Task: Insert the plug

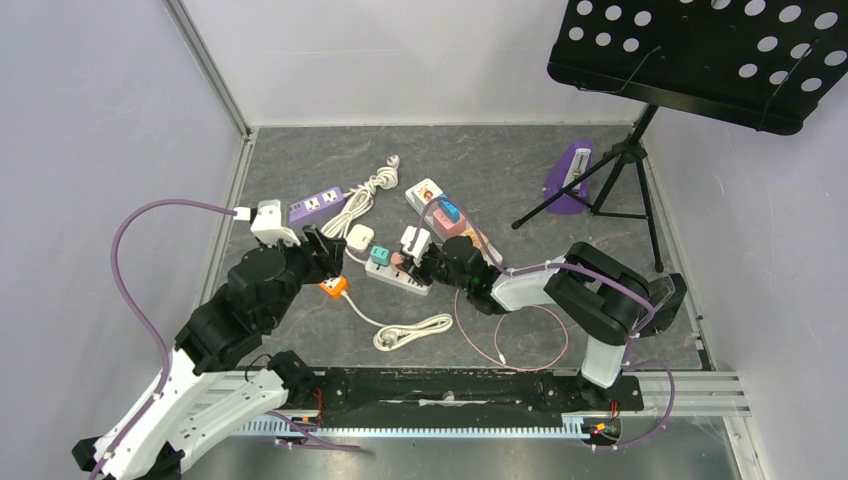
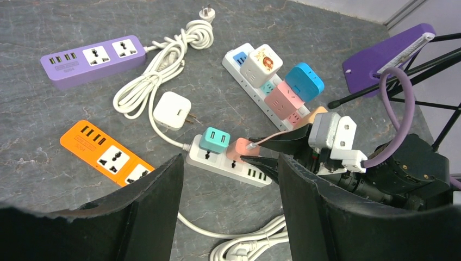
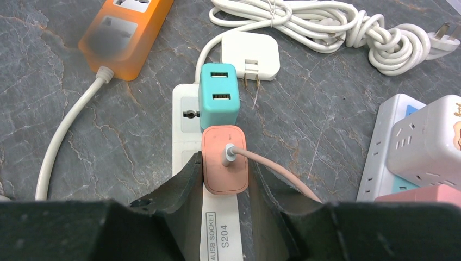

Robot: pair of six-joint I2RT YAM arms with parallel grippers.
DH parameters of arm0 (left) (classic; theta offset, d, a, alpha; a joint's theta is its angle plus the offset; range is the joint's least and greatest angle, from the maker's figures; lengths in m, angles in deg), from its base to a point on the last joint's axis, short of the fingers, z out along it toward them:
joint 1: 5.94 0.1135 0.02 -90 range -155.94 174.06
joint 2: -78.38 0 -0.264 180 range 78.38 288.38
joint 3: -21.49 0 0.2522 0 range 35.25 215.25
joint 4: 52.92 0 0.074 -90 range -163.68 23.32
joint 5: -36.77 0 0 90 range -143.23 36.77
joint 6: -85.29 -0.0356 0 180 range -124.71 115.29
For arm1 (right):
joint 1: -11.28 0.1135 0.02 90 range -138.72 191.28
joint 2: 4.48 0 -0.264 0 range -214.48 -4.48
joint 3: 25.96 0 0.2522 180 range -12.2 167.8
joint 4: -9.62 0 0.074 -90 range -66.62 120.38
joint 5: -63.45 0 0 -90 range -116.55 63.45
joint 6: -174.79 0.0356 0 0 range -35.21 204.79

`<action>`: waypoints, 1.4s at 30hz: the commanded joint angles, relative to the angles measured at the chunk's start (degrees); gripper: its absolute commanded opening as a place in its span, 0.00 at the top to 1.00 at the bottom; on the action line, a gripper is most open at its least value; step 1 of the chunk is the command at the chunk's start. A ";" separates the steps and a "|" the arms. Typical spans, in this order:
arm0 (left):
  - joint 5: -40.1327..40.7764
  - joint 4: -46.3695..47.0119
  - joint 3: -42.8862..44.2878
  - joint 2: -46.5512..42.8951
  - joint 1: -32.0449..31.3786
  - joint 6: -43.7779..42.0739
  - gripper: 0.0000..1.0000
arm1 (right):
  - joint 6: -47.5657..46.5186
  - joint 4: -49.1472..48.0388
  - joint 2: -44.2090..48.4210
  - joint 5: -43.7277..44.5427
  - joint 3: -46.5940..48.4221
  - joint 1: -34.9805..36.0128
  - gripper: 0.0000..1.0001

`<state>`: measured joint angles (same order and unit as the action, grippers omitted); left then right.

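Presently the right tool (image 3: 224,163) clamps the pink plug (image 3: 217,182), set on the white power strip (image 3: 185,114) beside a teal adapter (image 3: 219,100); the left tool (image 2: 229,163) hangs wide open, empty.

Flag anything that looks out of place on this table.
The white charger lies loose on its side, prongs bare, beside the white strip rather than plugged in. The right claw grips the pink charger on that strip.
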<state>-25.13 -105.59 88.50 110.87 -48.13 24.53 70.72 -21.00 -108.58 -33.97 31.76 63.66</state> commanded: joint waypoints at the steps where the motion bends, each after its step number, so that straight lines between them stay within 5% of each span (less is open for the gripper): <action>1: 0.03 2.44 -0.54 0.49 0.10 -0.54 0.31 | 1.35 8.47 -3.14 2.36 -3.51 0.52 1.00; 19: -0.06 2.27 -0.78 -0.74 0.09 -0.19 0.31 | -0.27 19.24 -7.73 4.64 -1.59 1.15 1.00; 31: -0.91 2.27 -0.92 -0.87 0.14 -0.19 0.31 | -3.46 29.98 -0.90 6.24 1.37 1.15 1.00; 42: -3.26 2.27 -0.87 1.21 0.10 0.30 0.30 | -3.12 33.13 4.36 0.03 -6.64 0.44 1.00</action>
<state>-27.25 -105.55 87.63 110.81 -48.13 24.55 68.43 -8.17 -103.37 -31.70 31.83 64.29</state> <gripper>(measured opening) 0.695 0.327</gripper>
